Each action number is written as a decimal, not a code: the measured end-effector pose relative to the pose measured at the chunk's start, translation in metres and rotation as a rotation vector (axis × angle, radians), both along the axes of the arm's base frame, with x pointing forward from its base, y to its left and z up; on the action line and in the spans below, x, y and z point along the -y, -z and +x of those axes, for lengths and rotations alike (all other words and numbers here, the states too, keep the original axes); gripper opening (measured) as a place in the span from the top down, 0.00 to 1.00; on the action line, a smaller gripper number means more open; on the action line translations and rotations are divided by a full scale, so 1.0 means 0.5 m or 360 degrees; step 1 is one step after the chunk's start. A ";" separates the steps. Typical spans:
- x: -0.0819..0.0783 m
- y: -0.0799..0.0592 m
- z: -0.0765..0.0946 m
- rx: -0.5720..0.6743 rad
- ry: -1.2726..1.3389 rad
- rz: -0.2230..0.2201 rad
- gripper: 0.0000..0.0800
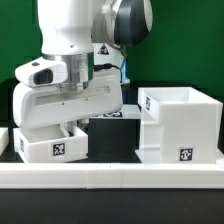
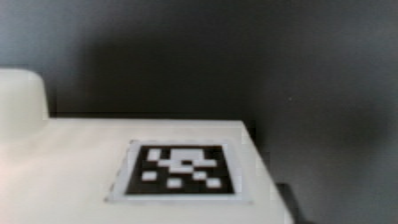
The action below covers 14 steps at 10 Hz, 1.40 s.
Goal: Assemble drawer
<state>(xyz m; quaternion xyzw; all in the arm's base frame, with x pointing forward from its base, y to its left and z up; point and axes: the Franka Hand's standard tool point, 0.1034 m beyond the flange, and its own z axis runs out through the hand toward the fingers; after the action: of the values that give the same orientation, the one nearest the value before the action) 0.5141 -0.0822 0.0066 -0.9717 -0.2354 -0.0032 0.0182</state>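
The tall white housing (image 1: 180,125) stands at the exterior view's right, open top up, with a tag on its front. A shallow white tray (image 1: 52,145) with a tag lies at the exterior view's left. My gripper (image 1: 70,125) reaches down onto this tray's top edge; a finger shows below the hand. In the wrist view the tray's tagged face (image 2: 183,168) fills the lower left of the frame very close, with a rounded white knob (image 2: 18,100) beside it. One dark finger (image 2: 285,202) shows right against the tray's edge; the other finger is hidden.
A long white rail (image 1: 110,178) runs along the table's front edge. Another white part (image 1: 4,140) shows at the far edge of the exterior view's left. A flat white piece (image 1: 112,115) lies behind, between tray and housing. The table is black.
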 end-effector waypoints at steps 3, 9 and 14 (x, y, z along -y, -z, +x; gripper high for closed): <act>0.000 0.000 0.001 0.0002 0.0000 -0.0001 0.95; -0.021 -0.050 -0.007 -0.0024 -0.0306 -0.0006 0.95; -0.023 -0.053 -0.015 -0.0038 -0.0332 -0.0003 0.95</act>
<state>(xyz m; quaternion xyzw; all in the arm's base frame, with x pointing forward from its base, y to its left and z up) 0.5064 -0.0705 0.0332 -0.9419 -0.3351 0.0104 0.0201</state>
